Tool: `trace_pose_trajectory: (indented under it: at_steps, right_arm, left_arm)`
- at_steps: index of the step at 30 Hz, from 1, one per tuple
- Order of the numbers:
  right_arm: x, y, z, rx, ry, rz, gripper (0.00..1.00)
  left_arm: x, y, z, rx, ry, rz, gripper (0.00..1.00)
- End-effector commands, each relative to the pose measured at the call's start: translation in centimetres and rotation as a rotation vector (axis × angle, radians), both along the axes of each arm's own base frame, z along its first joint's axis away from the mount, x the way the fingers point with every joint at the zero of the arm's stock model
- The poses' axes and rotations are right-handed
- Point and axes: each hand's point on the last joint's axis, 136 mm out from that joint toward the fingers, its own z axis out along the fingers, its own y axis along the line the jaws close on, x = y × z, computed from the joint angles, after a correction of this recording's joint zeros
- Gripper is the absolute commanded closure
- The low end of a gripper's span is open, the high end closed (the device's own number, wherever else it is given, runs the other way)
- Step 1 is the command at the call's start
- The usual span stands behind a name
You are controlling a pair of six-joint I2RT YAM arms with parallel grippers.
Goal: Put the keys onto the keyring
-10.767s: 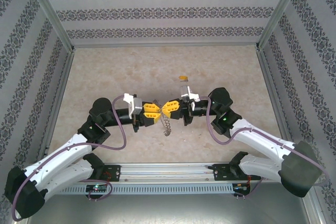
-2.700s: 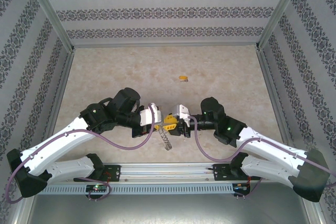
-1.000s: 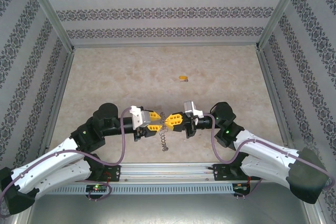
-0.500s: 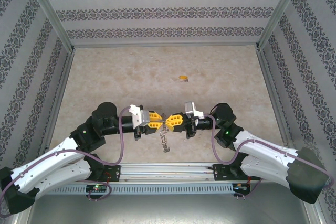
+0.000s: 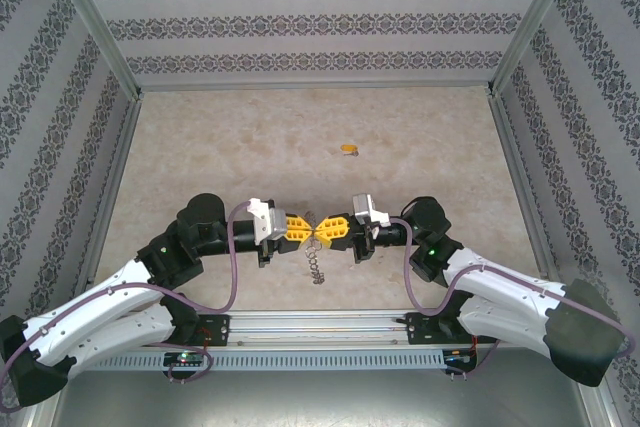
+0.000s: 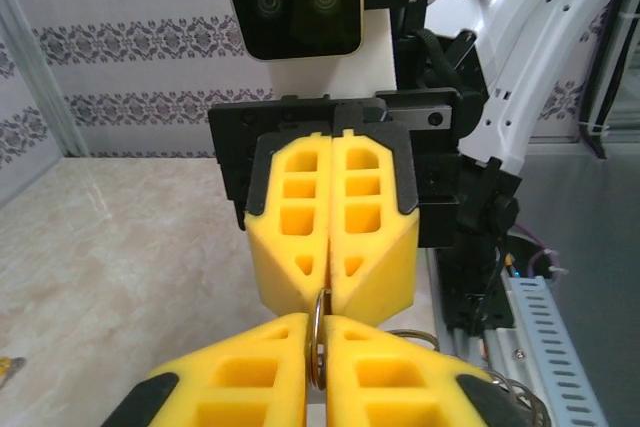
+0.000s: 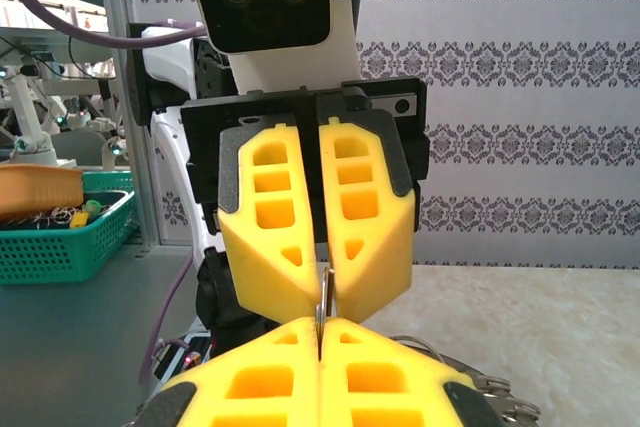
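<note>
Well above the near middle of the table, my left gripper [image 5: 305,230] and right gripper [image 5: 321,230] meet tip to tip. The left is closing and the right is shut on the keyring [image 5: 315,261], whose silver wire loops dangle below them. In the left wrist view the grey ring [image 6: 319,309] stands edge-on, between my left gripper's part-open fingers and pinched by the right gripper [image 6: 329,289] opposite. The right wrist view shows the ring [image 7: 327,289] between my right gripper [image 7: 319,339] and the left gripper [image 7: 325,304]. The small yellow-orange key [image 5: 348,149] lies alone on the table, farther back.
Patterned walls [image 5: 320,22] with metal posts close in the table on three sides. A metal rail [image 5: 320,323] runs along the near edge between the arm bases. A green basket [image 7: 70,237] sits off the table, beyond the left arm.
My left gripper has slid a little toward the near edge and partly closed its fingers on the ring. The right gripper has kept its grip and hardly moved.
</note>
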Motion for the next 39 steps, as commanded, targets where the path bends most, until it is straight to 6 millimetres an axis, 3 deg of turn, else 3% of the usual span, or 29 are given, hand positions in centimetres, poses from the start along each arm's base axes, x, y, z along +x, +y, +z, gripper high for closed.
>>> trace_pose_trajectory:
  at_steps: [1, 14, 18, 23, 27, 39]
  right_arm:
    - [-0.6, -0.3, 1.0, 0.043, -0.036, 0.026, 1.0]
    - [-0.5, -0.5, 1.7, 0.072, -0.043, 0.024, 1.0]
    - [-0.5, -0.6, 1.8, 0.074, -0.047, 0.021, 1.0]
    - [-0.5, -0.7, 1.8, 0.077, -0.052, 0.022, 1.0]
    - [-0.7, -0.9, 1.9, 0.084, -0.057, 0.022, 1.0]
    - [-0.8, -1.0, 2.1, 0.098, -0.062, 0.025, 1.0]
  left_arm:
    - [-0.1, -0.2, 1.9, -0.065, -0.034, -0.016, 0.9]
    - [0.1, -0.3, 1.7, -0.061, -0.037, -0.009, 0.87]
    - [0.2, -0.3, 1.7, -0.062, -0.044, -0.009, 1.0]
    - [0.4, -0.2, 1.9, -0.068, -0.051, 0.0, 1.0]
    - [0.5, -0.3, 1.9, -0.073, -0.046, -0.002, 0.87]
    - [0.5, 0.0, 2.0, -0.076, -0.048, 0.008, 0.85]
